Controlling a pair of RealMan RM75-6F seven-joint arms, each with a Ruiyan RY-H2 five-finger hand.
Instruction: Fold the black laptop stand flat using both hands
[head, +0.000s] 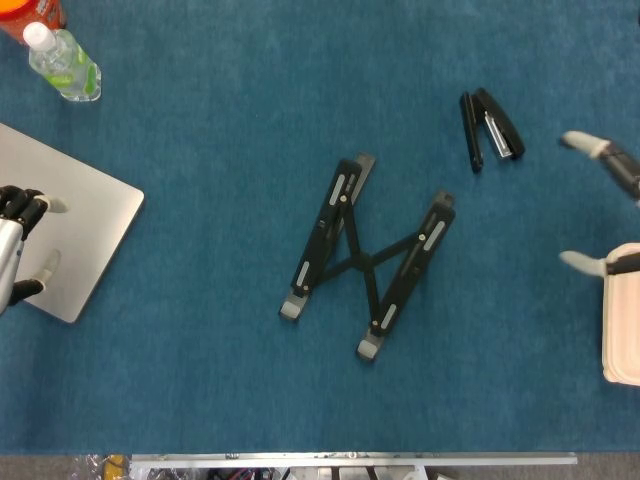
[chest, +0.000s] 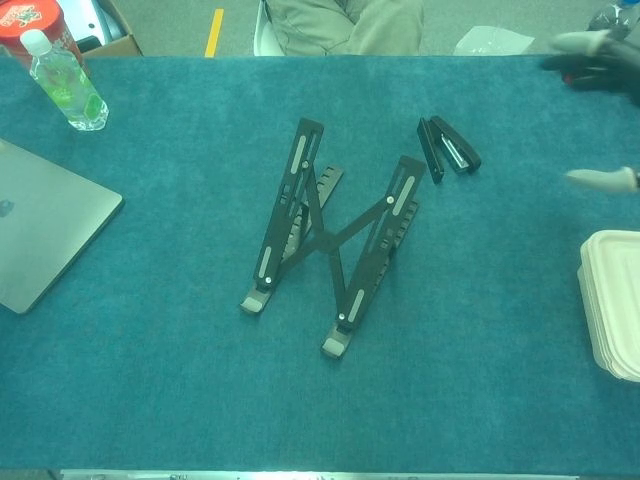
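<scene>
The black laptop stand (head: 367, 256) (chest: 335, 235) stands unfolded in the middle of the blue cloth, its two rails raised at the far end and joined by a crossed brace. My left hand (head: 20, 243) shows at the left edge of the head view over the laptop, fingers apart, holding nothing. My right hand (head: 605, 205) (chest: 600, 110) comes in from the right edge, blurred, with fingers spread wide and empty. Both hands are well clear of the stand.
A grey closed laptop (head: 70, 230) (chest: 45, 225) lies at the left. A black stapler (head: 490, 130) (chest: 448, 147) lies behind the stand to the right. A clear bottle (head: 62, 62) stands far left, a white container (chest: 612, 300) at the right edge.
</scene>
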